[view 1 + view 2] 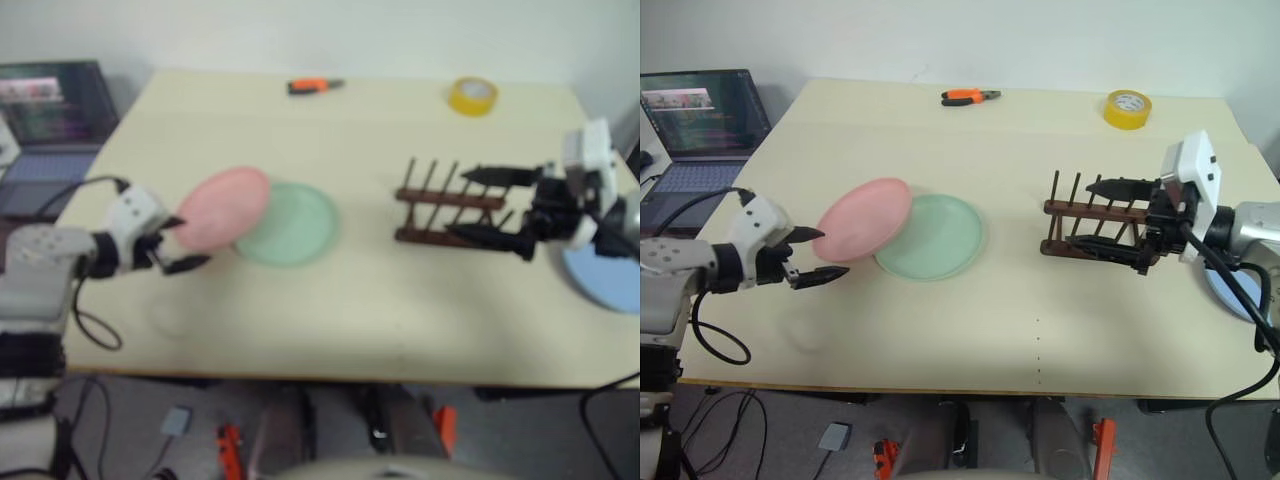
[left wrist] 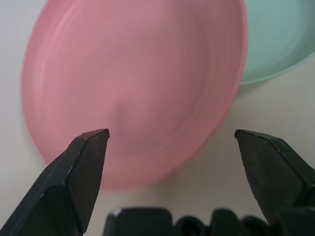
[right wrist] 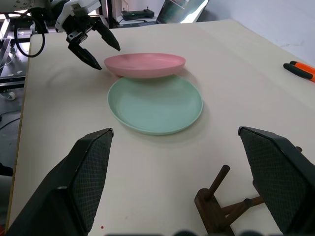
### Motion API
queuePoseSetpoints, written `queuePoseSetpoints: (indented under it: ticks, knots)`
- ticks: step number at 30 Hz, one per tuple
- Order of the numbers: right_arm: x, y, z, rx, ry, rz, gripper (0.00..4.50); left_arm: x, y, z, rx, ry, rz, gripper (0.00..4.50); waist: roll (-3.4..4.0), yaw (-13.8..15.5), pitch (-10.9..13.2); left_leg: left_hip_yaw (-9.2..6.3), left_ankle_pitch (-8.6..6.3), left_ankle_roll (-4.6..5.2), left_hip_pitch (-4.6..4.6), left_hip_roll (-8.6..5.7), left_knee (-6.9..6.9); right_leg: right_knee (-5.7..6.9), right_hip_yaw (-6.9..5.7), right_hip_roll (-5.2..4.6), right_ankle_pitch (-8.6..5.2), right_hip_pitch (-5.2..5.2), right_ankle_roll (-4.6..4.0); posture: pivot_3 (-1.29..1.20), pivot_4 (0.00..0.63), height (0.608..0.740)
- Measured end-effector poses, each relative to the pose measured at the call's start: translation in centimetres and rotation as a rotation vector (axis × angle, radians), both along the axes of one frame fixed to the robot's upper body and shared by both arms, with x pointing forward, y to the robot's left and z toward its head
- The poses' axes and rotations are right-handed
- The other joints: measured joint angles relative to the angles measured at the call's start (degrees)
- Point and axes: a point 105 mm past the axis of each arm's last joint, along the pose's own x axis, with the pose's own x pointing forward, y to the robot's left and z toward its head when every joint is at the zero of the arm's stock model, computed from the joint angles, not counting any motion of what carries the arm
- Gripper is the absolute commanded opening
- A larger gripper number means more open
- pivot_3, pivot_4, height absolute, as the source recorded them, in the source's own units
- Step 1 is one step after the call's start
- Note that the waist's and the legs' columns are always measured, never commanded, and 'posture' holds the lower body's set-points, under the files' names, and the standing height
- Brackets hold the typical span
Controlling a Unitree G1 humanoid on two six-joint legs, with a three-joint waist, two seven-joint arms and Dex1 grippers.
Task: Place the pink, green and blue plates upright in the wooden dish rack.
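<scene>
item 1, pink plate (image 1: 864, 218): lies at the table's left, its right-hand part lapping up onto the green plate (image 1: 936, 236), so it sits tilted, left rim low toward the table (image 1: 970, 330), right rim raised on the green one.

item 2, left gripper (image 1: 812, 254): your nearer tool for this plate. its 2 black fingers are spread wide with nothing between them, and they point straight at the pink plate's near-left rim, just beside it and not touching. in the left wrist view the plate (image 2: 133, 88) lies dead ahead, its rim falling between the 2 tips. the rim runs crosswise to the fingers, so i judge a short push forward would put 1 finger over and 1 under the edge, if the low side leaves room beneath.

item 3, green plate: flat on the table, part-covered by the pink one; free it after.

item 4, blue plate (image 1: 1230, 290): at the table's right edge, mostly hidden behind the right arm.

item 5, wooden dish rack (image 1: 1095, 228): right of centre, well apart from the 2 stacked plates, holding no plate.

item 6, right gripper (image 1: 1125, 225): fingers wide apart, empty, hanging at the rack's right end, pointed leftward across it.
</scene>
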Motion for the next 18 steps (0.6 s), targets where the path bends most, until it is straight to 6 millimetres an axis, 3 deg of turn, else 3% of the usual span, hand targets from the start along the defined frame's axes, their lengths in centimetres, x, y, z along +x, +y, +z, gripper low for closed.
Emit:
queuePoseSetpoints:
  ticks: [9,13,18]
  knots:
    - [-0.1,0.1,-0.1,-0.006,0.005,-0.007,4.46,0.4,-0.5,-1.2,0.022,0.023,-0.005,4.50,0.00,0.07,0.00,0.00,0.00,0.00,0.01,0.01,0.01,0.03,-0.01,0.02,0.01,0.00,0.00,0.00,0.150,0.740]
    - [-0.1,0.1,-0.1,-0.007,0.004,-0.011,4.50,0.9,-0.4,-1.1,0.030,0.011,0.007,3.28,-0.01,0.13,-0.01,0.00,0.00,0.00,0.00,-0.01,0.02,0.03,-0.01,0.02,0.02,0.00,0.03,0.00,0.150,0.740]
    - [-0.1,0.1,-0.1,-0.008,0.005,-0.016,4.50,1.2,-1.3,-1.7,0.020,0.015,-0.005,1.39,-0.02,0.13,-0.01,0.03,0.00,0.00,0.00,-0.01,0.04,0.03,0.02,0.02,0.04,0.01,0.06,0.00,0.150,0.740]
